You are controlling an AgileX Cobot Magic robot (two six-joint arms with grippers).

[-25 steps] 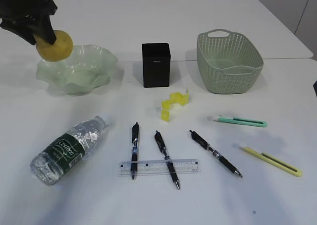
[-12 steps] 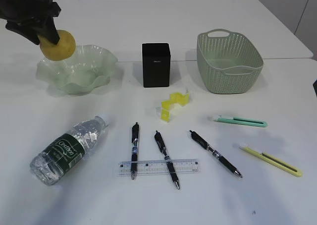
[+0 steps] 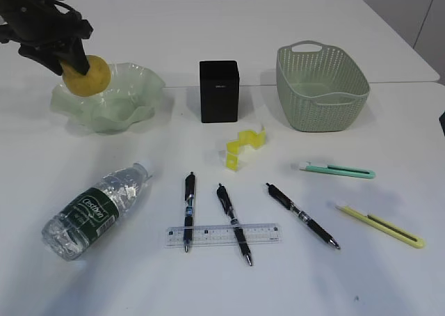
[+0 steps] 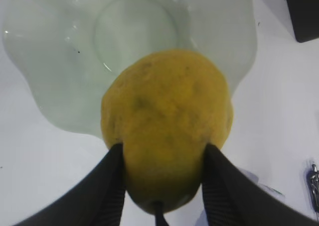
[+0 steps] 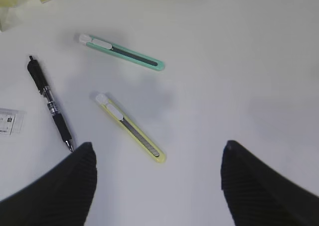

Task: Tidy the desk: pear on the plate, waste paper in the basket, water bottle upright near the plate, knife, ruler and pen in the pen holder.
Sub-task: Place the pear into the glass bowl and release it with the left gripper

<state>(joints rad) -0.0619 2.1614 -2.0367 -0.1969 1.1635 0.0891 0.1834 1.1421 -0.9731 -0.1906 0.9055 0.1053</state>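
Observation:
My left gripper [image 3: 68,60] is shut on the yellow pear [image 3: 89,76], holding it over the left rim of the pale green plate [image 3: 122,97]. In the left wrist view the pear [image 4: 167,111] sits between both black fingers above the plate [image 4: 134,32]. The water bottle [image 3: 94,211] lies on its side. Three pens [image 3: 188,210] and the clear ruler [image 3: 222,234] lie at the front. A green knife [image 5: 122,53] and a yellow knife [image 5: 129,127] lie under my open right gripper [image 5: 158,150]. Folded yellow waste paper [image 3: 243,147] lies before the black pen holder [image 3: 220,91] and the basket [image 3: 321,86].
The white desk [image 3: 208,30] has bare room behind the plate, holder and basket. Its far edge runs behind the basket, at the back right.
My left gripper has carried the pear right and slightly down, still over the plate's left rim. Nothing else has moved.

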